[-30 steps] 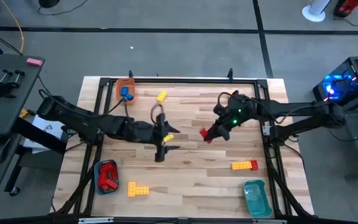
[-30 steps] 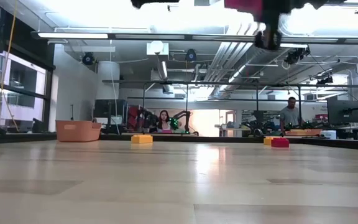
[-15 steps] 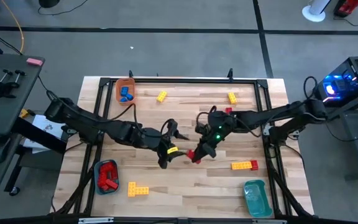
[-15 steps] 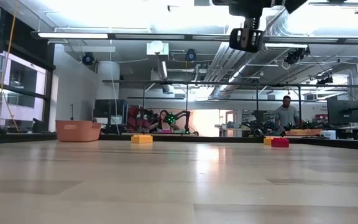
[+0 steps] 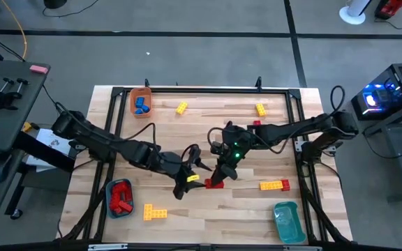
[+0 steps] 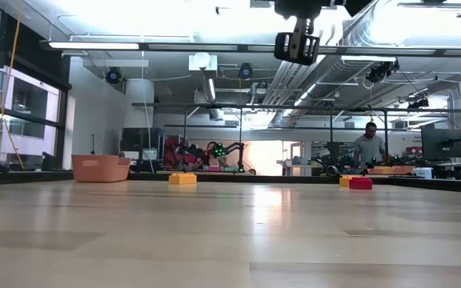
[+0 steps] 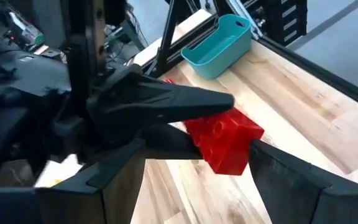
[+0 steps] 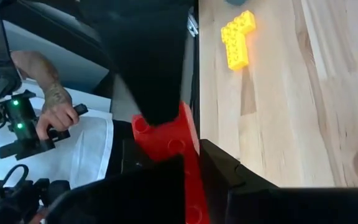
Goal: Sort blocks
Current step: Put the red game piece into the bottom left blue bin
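Seen from above, two dark arms met near the middle of a wooden bench (image 5: pixel 208 213). The right gripper (image 5: pixel 217 183) had its fingers clenched on a red block (image 5: pixel 214 184), holding it well above the bench surface. The left gripper (image 5: pixel 185 183) sat just beside it, fingers spread apart. In the left wrist view the same red block (image 7: pixel 225 140) appeared between that arm's own spread fingers (image 7: pixel 284 177), pinched by the other arm's dark fingers.

Other blocks lay scattered. A yellow L-shaped block (image 5: pixel 154 213) sat near the front edge toward the left corner, beside a blue tray (image 5: pixel 109 189) holding red blocks (image 5: pixel 122 199). An orange tray (image 5: pixel 143 93) at the far left corner held blue blocks (image 5: pixel 141 104). Two yellow blocks (image 5: pixel 181 107) lay near the far edge. A joined yellow and red row (image 5: pixel 274 185) lay toward the right edge, near a teal tray (image 5: pixel 286 222) at the front right corner.
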